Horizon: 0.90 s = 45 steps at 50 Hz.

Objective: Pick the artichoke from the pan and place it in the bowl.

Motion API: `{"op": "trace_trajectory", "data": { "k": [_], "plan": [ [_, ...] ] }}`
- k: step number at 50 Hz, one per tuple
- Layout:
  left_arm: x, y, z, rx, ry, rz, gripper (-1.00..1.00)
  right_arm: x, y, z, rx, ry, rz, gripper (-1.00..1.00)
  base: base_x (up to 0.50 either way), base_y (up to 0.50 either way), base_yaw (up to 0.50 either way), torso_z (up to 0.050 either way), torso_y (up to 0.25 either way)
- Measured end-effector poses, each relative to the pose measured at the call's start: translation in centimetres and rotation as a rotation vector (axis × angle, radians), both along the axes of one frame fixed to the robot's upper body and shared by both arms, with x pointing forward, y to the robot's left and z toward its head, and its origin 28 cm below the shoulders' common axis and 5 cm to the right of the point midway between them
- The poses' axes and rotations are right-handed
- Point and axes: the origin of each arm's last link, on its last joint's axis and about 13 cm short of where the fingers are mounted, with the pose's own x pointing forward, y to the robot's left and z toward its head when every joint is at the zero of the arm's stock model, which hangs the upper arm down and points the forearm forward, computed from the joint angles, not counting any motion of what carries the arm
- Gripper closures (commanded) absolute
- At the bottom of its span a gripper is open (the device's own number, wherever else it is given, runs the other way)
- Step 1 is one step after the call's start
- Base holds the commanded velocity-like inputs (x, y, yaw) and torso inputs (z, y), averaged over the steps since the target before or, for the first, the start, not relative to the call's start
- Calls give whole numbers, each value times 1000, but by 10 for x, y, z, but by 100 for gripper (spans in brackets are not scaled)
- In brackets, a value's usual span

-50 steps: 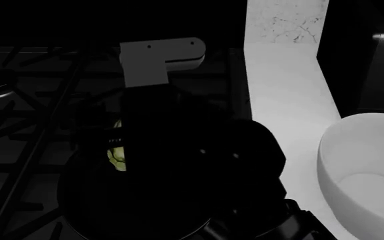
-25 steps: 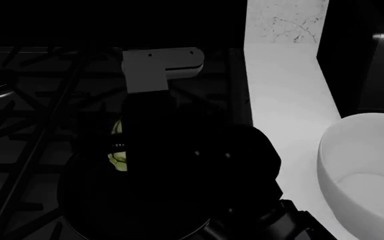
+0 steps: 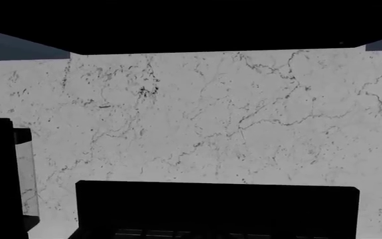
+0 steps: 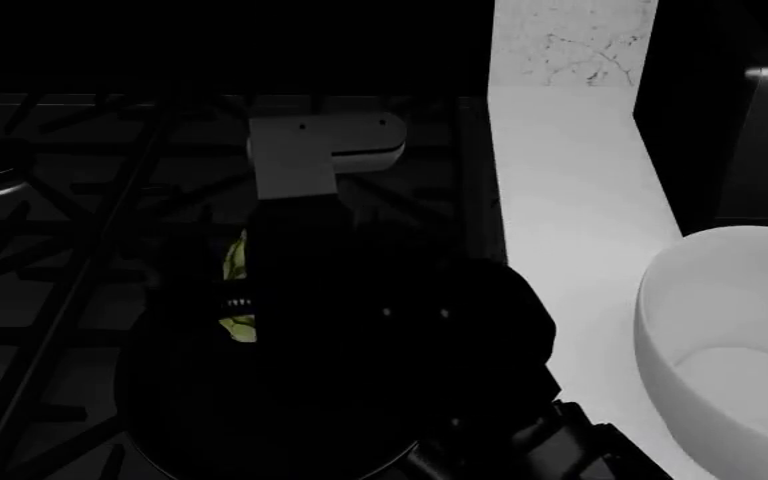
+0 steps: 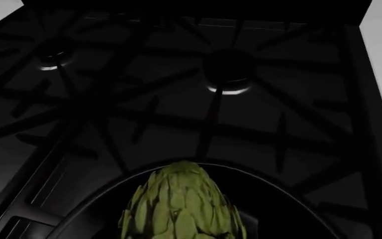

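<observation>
Lowering slightly, right arm carries artichoke point(image 5: 181, 206) above pan point(image 5: 270, 191); right gripper state unclear, probably pinching; bowl point(image 4: 731, 340) waits on counter point(image 4: 564, 200).

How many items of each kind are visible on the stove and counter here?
Artichoke: 1
Pan: 1
Bowl: 1
Stove burners: 2 visible
Total: 5
</observation>
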Motion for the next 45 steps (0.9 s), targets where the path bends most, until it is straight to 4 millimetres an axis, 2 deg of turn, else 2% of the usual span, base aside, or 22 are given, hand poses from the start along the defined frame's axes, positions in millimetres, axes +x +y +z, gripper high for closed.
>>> {"op": "trace_trajectory", "data": {
  "k": [39,40,45],
  "plan": [
    [3,4,-6,-6,11,13,-100,9,4,-7,25,21,6,-100,0,0,0,0,0],
    [3,4,-7,-6,11,13,-100,9,4,-7,26,21,6,100,0,0,0,0,0],
    [3,5,-8,-7,13,14,-100,9,3,-7,33,20,0,100,0,0,0,0,0]
  ]
}}
